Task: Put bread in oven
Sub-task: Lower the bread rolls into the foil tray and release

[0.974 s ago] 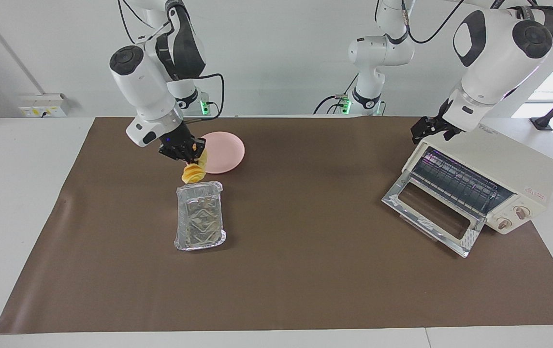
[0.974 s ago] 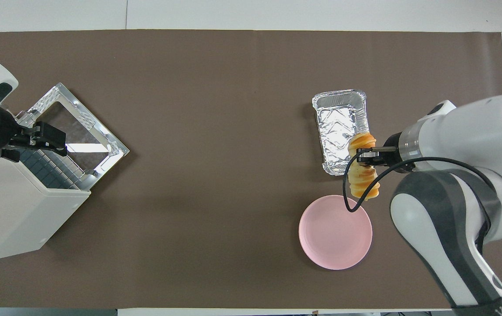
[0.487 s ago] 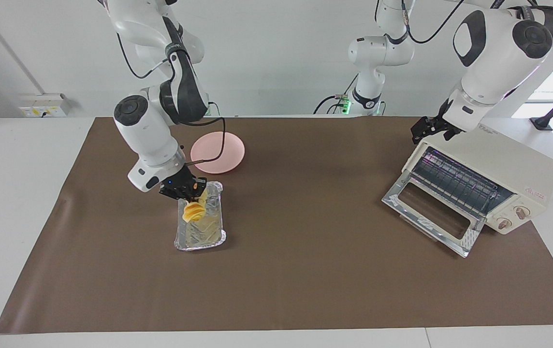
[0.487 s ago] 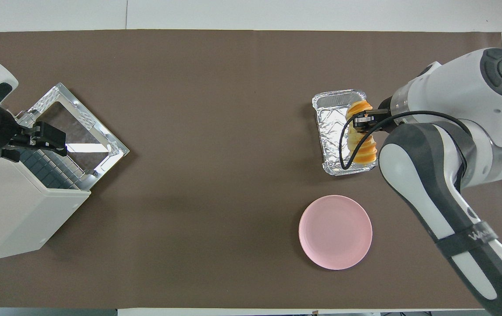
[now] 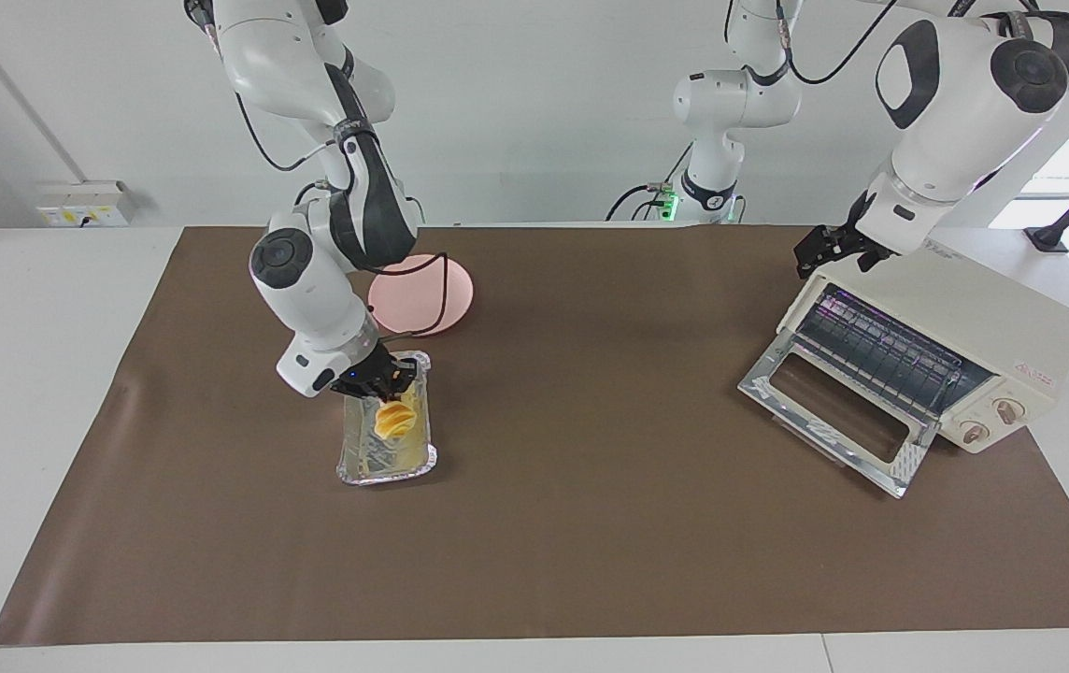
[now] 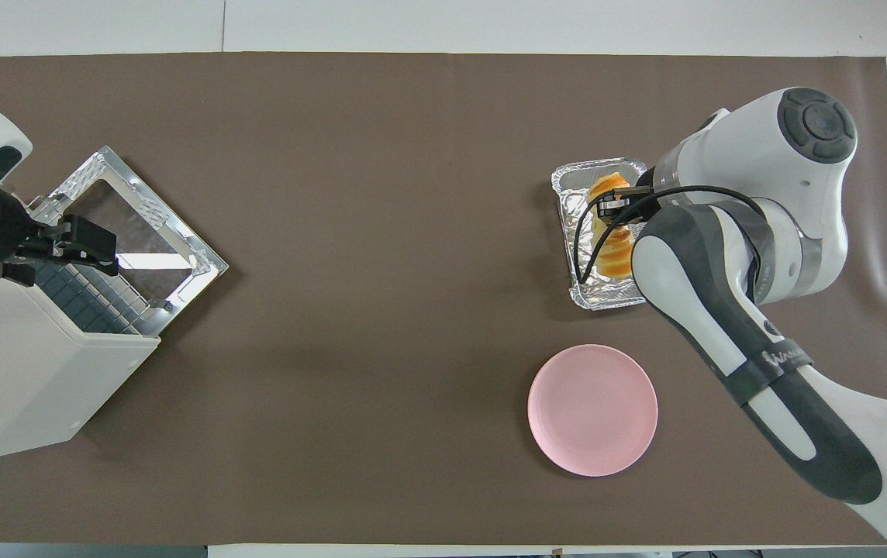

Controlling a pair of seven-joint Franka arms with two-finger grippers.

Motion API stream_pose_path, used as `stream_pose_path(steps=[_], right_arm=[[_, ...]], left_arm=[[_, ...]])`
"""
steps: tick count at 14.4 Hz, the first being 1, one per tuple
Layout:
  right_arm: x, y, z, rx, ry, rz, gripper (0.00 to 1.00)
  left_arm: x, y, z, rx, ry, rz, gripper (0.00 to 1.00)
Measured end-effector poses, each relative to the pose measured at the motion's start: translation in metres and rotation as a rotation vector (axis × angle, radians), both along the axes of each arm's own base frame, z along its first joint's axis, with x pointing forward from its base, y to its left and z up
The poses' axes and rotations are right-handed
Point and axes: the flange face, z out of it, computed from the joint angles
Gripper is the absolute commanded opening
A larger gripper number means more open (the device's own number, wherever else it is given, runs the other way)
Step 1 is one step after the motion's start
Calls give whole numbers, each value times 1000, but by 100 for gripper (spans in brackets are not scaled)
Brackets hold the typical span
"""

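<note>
The golden ridged bread (image 5: 394, 418) is held by my right gripper (image 5: 383, 383), which is shut on it. The bread hangs just above the crinkled foil tray (image 5: 385, 467). In the overhead view the bread (image 6: 614, 249) lies lengthwise over the tray (image 6: 577, 221) under my right gripper (image 6: 612, 208). The cream-white oven (image 5: 964, 313) stands at the left arm's end of the table with its glass door (image 5: 833, 411) dropped open. My left gripper (image 5: 829, 248) waits at the oven's top front edge.
A round pink plate (image 5: 436, 299) lies nearer to the robots than the foil tray; it also shows in the overhead view (image 6: 592, 409). The brown mat (image 5: 591, 523) covers the table between the tray and the oven (image 6: 17, 380).
My right gripper has carried the bread from beside the pink plate to over the foil tray and is lowering it toward the tray. The left arm has not moved.
</note>
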Motion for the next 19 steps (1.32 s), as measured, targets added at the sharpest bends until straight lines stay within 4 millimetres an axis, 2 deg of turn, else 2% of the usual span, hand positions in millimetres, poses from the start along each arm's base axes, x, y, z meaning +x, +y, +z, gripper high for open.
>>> stream_pose_path(steps=[5,6,7,8,11,13,15,17,19], right_arm=[[-5,8,-32,7,-41,10,2],[-4,8,-35,9,-52,8,36],[-4,8,-39,10,-58,6,88],[-4,8,-40,11,-60,5,100],[1,3,-31,8,-61,1,100],[9,-4,-4,-3,-71,0,100],[14,-34,20,-33,-93,-26,100],[15,-68,20,-41,-84,-67,100],[10,-80,6,-45,-59,-85,100]], left_arm=[[0,0,0,0,0,0,100],[0,0,0,0,0,0,100],[0,0,0,0,0,0,100],[0,0,0,0,0,0,100],[0,0,0,0,0,0,100],[0,0,0,0,0,0,100],[0,0,0,0,0,0,100],[0,0,0,0,0,0,100],[0,0,0,0,0,0,100]])
